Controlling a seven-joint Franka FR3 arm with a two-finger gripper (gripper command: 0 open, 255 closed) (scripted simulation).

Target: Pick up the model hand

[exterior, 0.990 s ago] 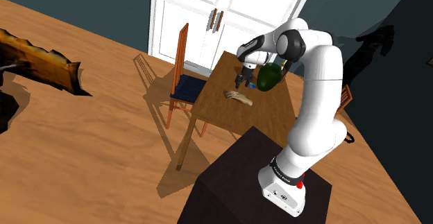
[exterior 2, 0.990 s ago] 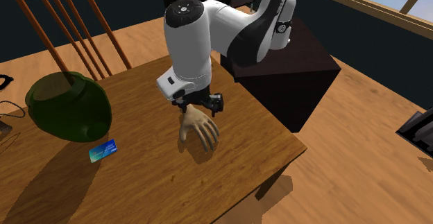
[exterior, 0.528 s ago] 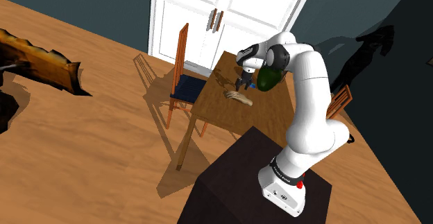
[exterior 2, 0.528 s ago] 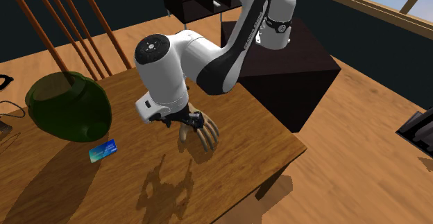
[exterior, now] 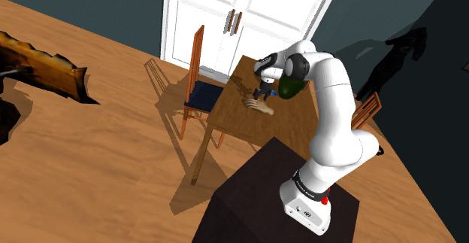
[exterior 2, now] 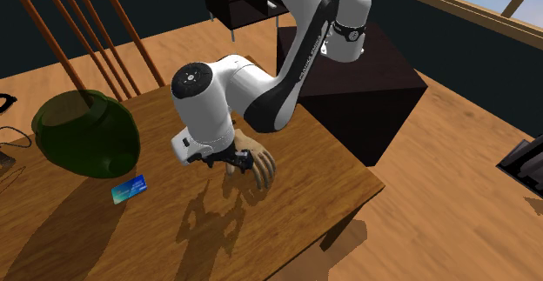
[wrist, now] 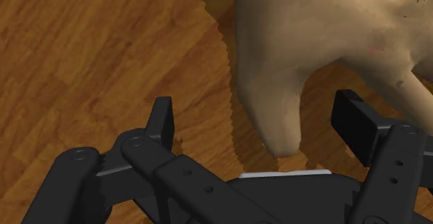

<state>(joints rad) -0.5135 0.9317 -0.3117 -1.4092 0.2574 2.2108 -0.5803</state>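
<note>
Looking down from the shoulder view, we see the white Franka arm [exterior: 331, 106] bent low over the brown wooden tabletop [exterior: 293, 125], its black two-finger pincer [exterior: 261, 92] pointing down at the tan model hand [exterior: 264, 107]. That model hand lies flat on the tabletop, on the half nearer the dark box stand [exterior: 255, 196]. The dark green rounded vessel [exterior: 289, 87] shows just beside the arm's wrist. We find a wooden chair with a blue seat [exterior: 201, 91] drawn up at the tabletop's edge toward the shoulder view's left, and a white double door [exterior: 240, 16] beyond it.

In the second exterior view the pincer [exterior 2: 228, 159] sits just beside the model hand [exterior 2: 259, 163], on the side toward that view's left, and the hand's digits point toward the lower right. The green vessel [exterior 2: 87, 136] stands well apart toward the left, in front of a slat-backed wooden chair [exterior 2: 78, 36]. A small blue card [exterior 2: 129, 190] lies flat on the tabletop [exterior 2: 287, 223] near the vessel.

In the wrist view we see the pincer [wrist: 258, 122] wide: its two black fingers [wrist: 163, 122] stand apart, and one pale digit of the model hand [wrist: 326, 28] reaches in between them. Neither finger touches it, so we count nothing as held
</note>
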